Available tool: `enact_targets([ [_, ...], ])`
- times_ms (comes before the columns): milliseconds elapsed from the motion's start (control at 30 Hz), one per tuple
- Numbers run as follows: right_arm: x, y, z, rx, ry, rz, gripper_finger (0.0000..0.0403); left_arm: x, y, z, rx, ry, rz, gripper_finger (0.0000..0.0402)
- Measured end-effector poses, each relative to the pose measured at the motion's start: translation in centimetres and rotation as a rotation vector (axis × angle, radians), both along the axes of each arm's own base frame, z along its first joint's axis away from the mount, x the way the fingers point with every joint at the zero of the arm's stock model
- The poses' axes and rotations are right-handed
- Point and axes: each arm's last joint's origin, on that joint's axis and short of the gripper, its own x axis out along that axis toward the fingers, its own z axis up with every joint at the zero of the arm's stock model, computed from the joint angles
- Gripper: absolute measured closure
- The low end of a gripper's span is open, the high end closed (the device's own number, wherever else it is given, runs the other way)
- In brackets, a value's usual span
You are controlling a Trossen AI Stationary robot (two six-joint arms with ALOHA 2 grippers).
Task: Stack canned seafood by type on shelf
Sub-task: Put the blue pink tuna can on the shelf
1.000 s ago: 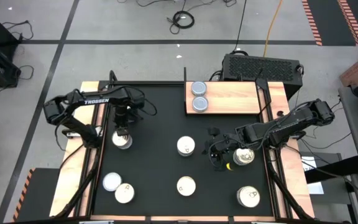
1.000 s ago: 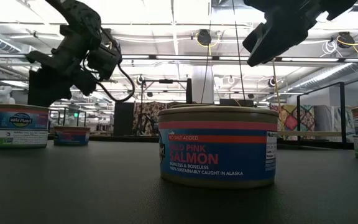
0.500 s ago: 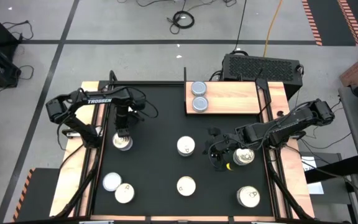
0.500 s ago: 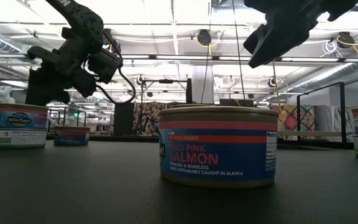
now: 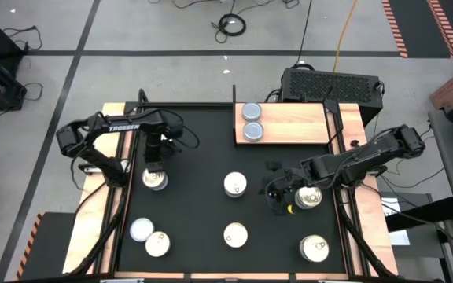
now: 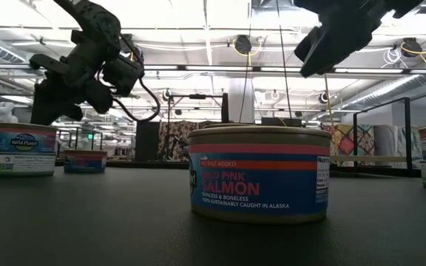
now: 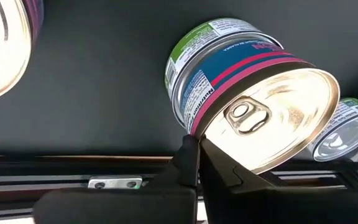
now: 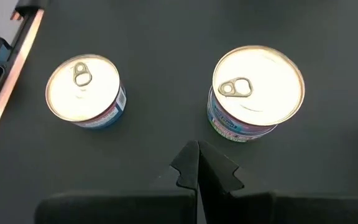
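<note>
**Left fingers closed with no tin between them: misgrasp risk at the mid-left tin**

Your left gripper [image 5: 154,165] hangs directly over a pull-tab tin [image 5: 156,180] on the left part of the black mat [image 5: 195,212]. The left wrist view shows its two fingers pressed together with nothing between them. Their tips sit at the tin's edge, and I cannot tell whether they touch it. Nothing is held.

Your right gripper [image 5: 277,193] is likewise pinched closed and empty. It hovers above the mat just beside another pull-tab tin [image 5: 309,197].

The shelf [image 5: 297,124] lies at the far side of the mat. It carries two silver-topped tins [image 5: 252,122] side by side at its left end. The other tins are well apart from it:
- three gold-topped tins on the mat [image 5: 235,185] [image 5: 235,234] [image 5: 315,249];
- a silver-topped tin [image 5: 141,229] touching a gold-topped one [image 5: 157,245] at the near left.

Hazards, in my judgement:
- If you lower the left arm with its fingers closed, the tips will land on the lid or rim. That would shove or tip the tin rather than grip it. Spread the fingers wider than the tin first.
- A lift from this pose would come up empty.
- The right arm is close enough to its neighbouring tin that a sideways move could knock it.
- Pull-tab tins set on the silver pair would mix the types. Keep them at the bare end of the shelf
</note>
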Motion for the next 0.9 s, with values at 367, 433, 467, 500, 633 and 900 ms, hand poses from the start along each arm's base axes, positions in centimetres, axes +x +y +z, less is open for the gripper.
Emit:
enact_targets([
  [367,-0.8,0.9,1.2,0.021,-0.055,0.030,0.0403,0.4,-0.4,1.0,-0.101,-0.174,0.029,0.0399],
  [433,-0.9,0.9,1.2,0.020,-0.054,0.032,0.0403,0.4,-0.4,1.1,-0.105,-0.186,0.018,0.0399],
  [467,-0.9,1.0,1.2,0.020,-0.056,0.032,0.0403,0.4,-0.3,1.0,-0.102,-0.192,0.015,0.0399],
  [500,-0.8,1.0,1.2,0.020,-0.058,0.031,0.0403,0.5,-0.3,1.0,-0.099,-0.199,0.013,0.0399],
  [633,-0.8,1.0,1.2,0.022,-0.057,0.029,0.0403,0.5,-0.2,1.0,-0.111,-0.216,0.004,0.0399],
  [900,-0.8,1.0,1.2,0.022,-0.057,0.029,0.0403,0.2,0.2,1.2,-0.130,-0.218,0.029,0.0400],
])
